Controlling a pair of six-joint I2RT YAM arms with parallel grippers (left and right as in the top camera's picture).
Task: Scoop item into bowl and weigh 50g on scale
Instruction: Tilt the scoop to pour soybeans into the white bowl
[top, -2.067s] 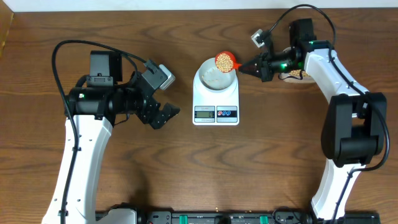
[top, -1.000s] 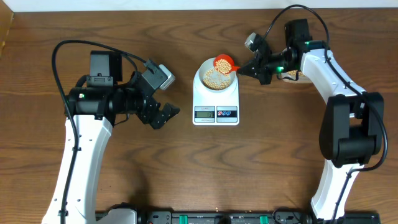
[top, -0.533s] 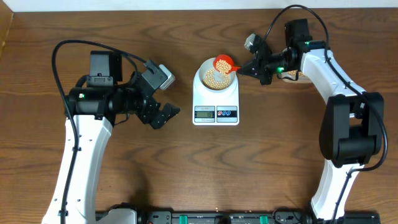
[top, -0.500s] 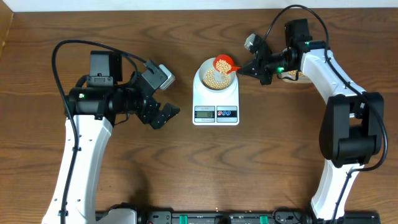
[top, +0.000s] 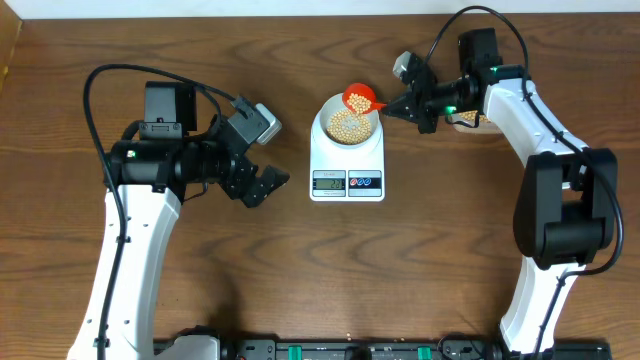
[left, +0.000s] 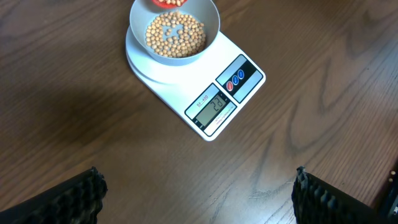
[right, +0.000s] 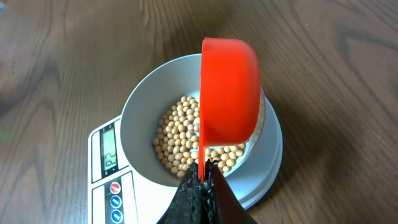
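The red plastic measuring scoop was brimful two seconds back over a nearly bare bowl. Now it is tipped on its side over the far right rim of the small round pale bluish-white bowl. The small round tan-yellow beans lie heaped inside that bowl. In the last half second the scoop has edged slightly towards the table's far edge. The right gripper stays clamped on the scoop's handle. The left gripper has not moved and hangs with its jaws spread wide, holding nothing.

The bowl sits on the round platform of the flat white digital kitchen scale. The scale's grey display shows digits and faces the table's near side. The wooden table's far edge runs close behind the bowl. Bare wood lies between the scale and the left gripper, and across the whole near half. A clear plastic tub is mostly hidden under the right arm, right of the scale.
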